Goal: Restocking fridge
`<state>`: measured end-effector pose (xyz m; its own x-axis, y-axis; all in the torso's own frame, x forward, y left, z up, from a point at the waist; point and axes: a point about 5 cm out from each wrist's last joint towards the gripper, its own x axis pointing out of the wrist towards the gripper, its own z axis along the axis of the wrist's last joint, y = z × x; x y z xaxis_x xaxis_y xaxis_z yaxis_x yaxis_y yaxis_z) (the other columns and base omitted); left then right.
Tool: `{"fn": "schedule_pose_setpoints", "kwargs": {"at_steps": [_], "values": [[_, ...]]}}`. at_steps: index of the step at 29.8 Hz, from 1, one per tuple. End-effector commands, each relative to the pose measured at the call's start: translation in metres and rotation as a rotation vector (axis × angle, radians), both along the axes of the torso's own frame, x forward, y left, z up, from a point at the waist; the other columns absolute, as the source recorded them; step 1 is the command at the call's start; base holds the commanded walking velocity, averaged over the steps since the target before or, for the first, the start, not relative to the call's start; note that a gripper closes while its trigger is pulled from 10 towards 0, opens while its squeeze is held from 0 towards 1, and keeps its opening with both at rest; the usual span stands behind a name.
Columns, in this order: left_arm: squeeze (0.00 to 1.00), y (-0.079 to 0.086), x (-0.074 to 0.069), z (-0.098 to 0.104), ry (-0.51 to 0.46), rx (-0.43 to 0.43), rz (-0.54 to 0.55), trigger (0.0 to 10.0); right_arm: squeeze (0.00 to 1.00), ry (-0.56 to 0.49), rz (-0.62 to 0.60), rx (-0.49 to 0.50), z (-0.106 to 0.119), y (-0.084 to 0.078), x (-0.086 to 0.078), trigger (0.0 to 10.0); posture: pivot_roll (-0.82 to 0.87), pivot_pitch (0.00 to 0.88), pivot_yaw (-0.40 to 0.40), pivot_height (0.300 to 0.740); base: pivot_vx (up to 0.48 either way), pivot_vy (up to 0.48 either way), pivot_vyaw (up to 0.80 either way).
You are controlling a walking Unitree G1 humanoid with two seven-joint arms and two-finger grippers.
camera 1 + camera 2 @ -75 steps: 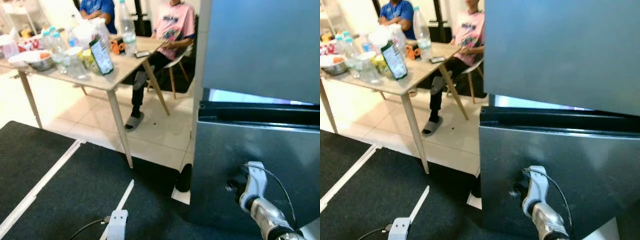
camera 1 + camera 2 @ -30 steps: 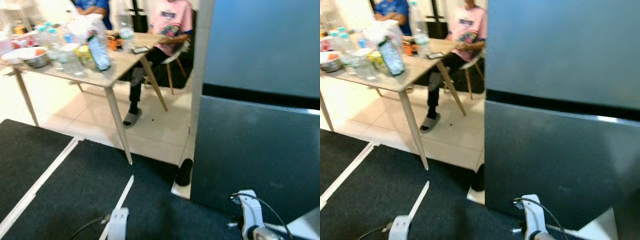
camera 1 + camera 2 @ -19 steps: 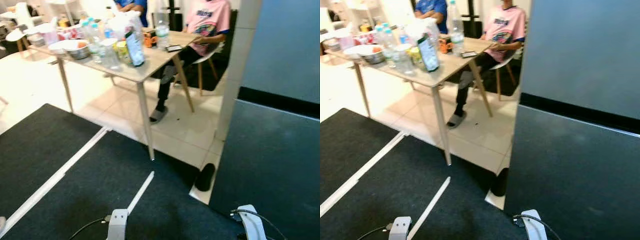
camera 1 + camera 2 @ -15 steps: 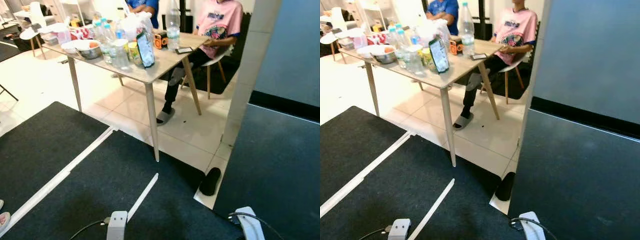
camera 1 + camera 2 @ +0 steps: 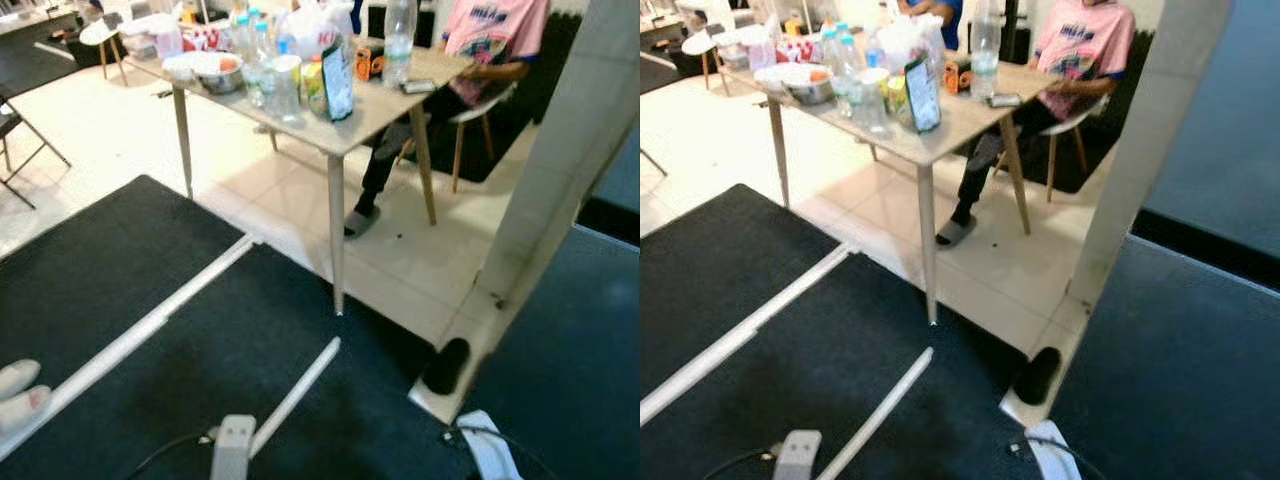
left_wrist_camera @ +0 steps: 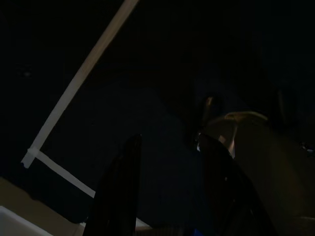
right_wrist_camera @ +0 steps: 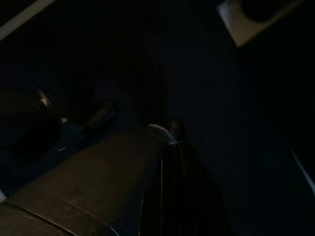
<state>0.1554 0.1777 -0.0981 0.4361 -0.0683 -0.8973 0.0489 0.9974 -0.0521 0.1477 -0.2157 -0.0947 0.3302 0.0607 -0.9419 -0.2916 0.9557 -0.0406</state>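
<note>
The fridge (image 5: 1200, 340) stood at the right edge of my head view, its dark grey door front beside a pale pillar (image 5: 1140, 160). A black slipper (image 5: 1038, 374) lay at the pillar's foot, on the edge of the black mat (image 5: 120, 270).

Both arms hung low. In the dark left wrist view, the left gripper (image 6: 170, 189) had its two fingers spread apart over the mat and a white tape line (image 6: 78, 78). The right gripper (image 7: 179, 196) showed its fingers pressed together.

Further out, a wooden table (image 5: 950, 125) carried water bottles (image 5: 985, 45), a metal bowl (image 5: 810, 90) and a carton (image 5: 922, 95). A person in a pink shirt (image 5: 1080, 45) sat behind it.
</note>
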Motion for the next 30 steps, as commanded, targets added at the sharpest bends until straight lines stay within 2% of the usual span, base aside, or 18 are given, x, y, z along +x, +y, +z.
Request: {"fn": "schedule_pose_setpoints", "kwargs": {"at_steps": [1, 24, 30], "values": [[0.00, 0.0075, -0.0044, -0.0010, 0.013, 0.032, -0.004, 10.0, 0.00, 0.004, 0.017, -0.003, -0.0005, 0.0020, -0.0003, 10.0, -0.02, 0.000, 0.064, 0.740, 0.000, 0.000, 0.77], [0.00, 0.0057, -0.0060, -0.0018, 0.020, 0.009, 0.021, 10.0, 0.00, 0.015, 0.020, -0.019, -0.0026, 0.0023, -0.0052, 10.0, -0.03, 0.000, 0.060, 0.740, 0.000, 0.000, 0.76], [0.00, 0.0055, -0.0073, -0.0023, 0.030, -0.002, 0.021, 10.0, 0.00, 0.004, -0.008, -0.030, -0.0024, -0.0021, -0.0068, 10.0, -0.03, 0.000, 0.061, 0.740, 0.000, 0.000, 0.00]]}}
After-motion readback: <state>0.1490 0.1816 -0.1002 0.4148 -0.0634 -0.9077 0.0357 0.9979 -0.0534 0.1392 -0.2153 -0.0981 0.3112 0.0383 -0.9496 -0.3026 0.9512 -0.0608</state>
